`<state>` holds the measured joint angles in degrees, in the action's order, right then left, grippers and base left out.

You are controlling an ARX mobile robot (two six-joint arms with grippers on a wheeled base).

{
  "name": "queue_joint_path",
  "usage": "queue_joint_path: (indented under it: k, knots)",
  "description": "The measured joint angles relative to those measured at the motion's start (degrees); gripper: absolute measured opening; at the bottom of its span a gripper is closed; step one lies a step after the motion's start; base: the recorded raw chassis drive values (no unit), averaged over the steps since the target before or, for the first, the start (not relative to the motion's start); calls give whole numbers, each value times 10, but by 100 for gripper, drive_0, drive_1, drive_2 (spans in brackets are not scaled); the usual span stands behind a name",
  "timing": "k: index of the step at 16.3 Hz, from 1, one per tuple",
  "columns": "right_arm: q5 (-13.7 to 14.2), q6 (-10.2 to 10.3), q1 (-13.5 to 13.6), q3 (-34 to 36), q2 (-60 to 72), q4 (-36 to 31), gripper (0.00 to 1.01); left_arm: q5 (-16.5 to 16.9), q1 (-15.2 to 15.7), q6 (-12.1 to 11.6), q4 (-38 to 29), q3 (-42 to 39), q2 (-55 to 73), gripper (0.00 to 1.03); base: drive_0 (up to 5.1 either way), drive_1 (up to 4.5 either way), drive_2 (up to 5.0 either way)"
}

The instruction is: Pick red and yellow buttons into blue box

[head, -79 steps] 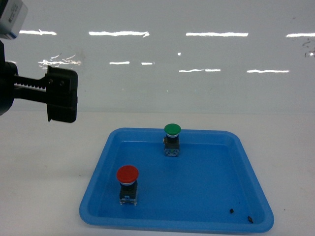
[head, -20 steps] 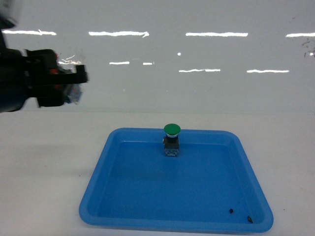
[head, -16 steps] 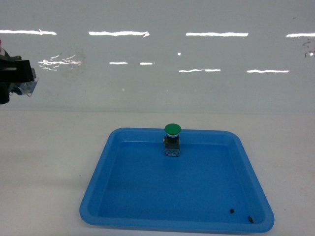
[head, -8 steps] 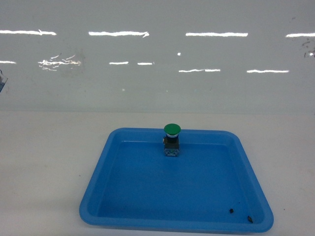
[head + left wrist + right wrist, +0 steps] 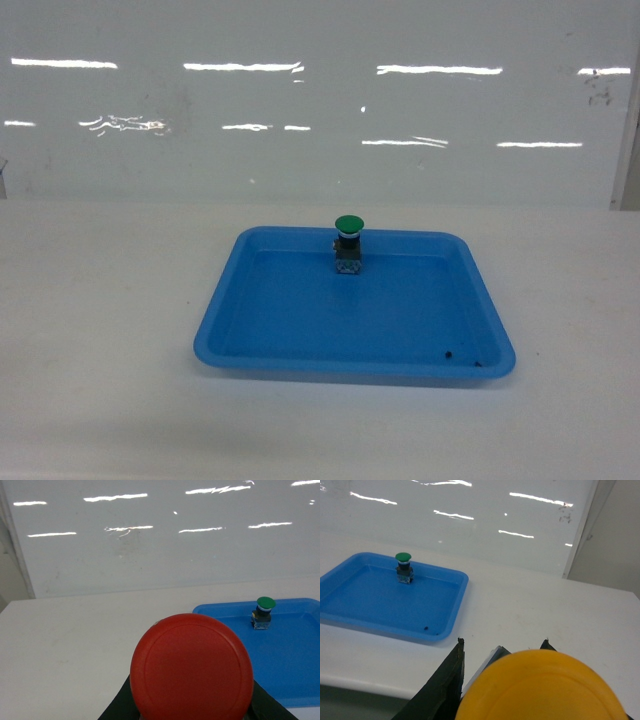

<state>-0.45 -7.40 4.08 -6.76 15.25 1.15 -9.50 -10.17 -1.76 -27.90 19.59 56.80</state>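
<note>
1. Red, round and glossy, the mushroom cap of the red push-button [image 5: 191, 667] fills the lower part of the left wrist view; black fingers [image 5: 117, 707] of the left claw [image 5: 191, 700] show at both sides below it, so that claw is pinching the button.
2. A round yellow plastic cap, the yellow push-button [image 5: 540, 687], sits the same way in the right wrist view, with the right claw [image 5: 510, 680] pinching it between black fingers [image 5: 447, 680].
3. Neither arm shows in the head view, so both buttons are held off to the sides of it.
4. On the white tabletop [image 5: 100, 300] lies a shallow blue plastic tray [image 5: 230, 335]. Only a green-capped push-button [image 5: 348, 240] stands in it, near the far rim. That one is not wanted.
5. The deep blue box is in no view, so its place cannot be told.
6. The step in hand appears to be the carry to the box. Doing it well likely means keeping both pinches firm, bringing each claw over the box opening clear of the rim, and releasing low so the buttons do not bounce out.
</note>
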Motion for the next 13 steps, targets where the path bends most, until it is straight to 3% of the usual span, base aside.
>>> queue_joint_path:
  k: [13]
  knots:
    - [1,0,0,0,0,2,39,3,-1,0,-2,0,-2,24,0,0,0]
